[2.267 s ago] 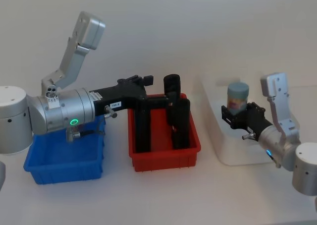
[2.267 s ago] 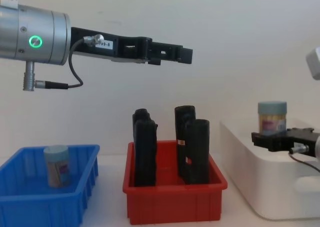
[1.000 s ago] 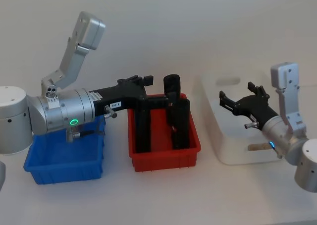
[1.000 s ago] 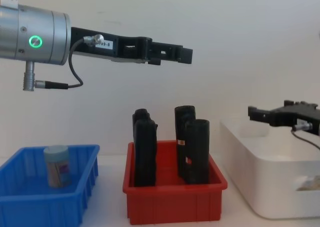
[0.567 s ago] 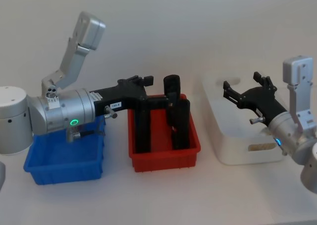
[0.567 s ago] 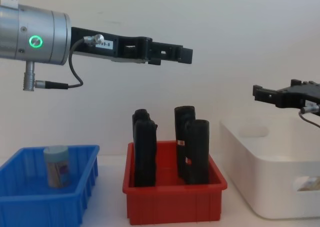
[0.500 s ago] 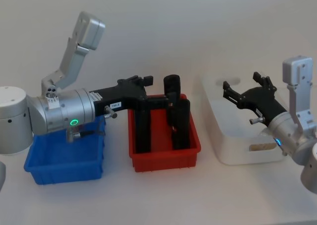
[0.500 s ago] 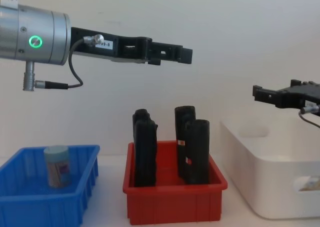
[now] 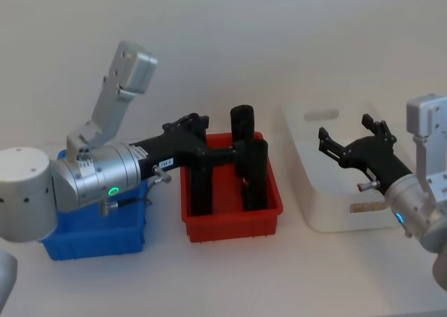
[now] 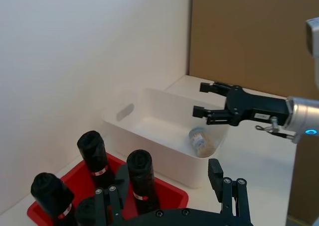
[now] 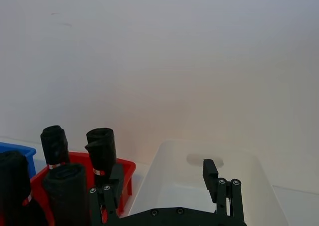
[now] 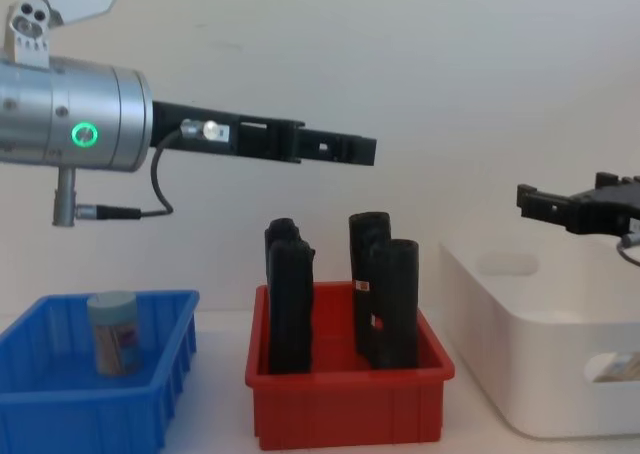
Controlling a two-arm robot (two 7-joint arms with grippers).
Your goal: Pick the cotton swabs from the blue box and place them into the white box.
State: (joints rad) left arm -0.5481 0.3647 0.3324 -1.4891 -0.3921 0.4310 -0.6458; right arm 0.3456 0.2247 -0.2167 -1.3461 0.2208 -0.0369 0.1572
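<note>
A swab jar [image 10: 201, 141] lies on its side in the white box [image 9: 314, 198], at 3 o'clock on the bench [image 9: 230, 278] as the head camera sees it. A second jar [image 12: 113, 331] stands upright in the blue box [image 12: 40, 404] at 8 o'clock. So the task looks part done, and that jar is probably next.

The right gripper [image 9: 347, 133] hangs above the white box, jaws spread and empty. The left gripper [image 12: 345, 147] reaches out level and high over the red bin [image 9: 230, 223] at mid-dial, its jaws also spread and empty.

The risks lie with the left arm. Its gripper sits toward 3 o'clock of the blue box, above the tall black rolls [image 9: 243, 121]. Dropping before pulling back toward 8 o'clock would strike them or the bin wall. The jar looks smooth, round and light, so an off-centre pinch could topple it or let it slip. A low carry toward 3 o'clock would clip the rolls.
</note>
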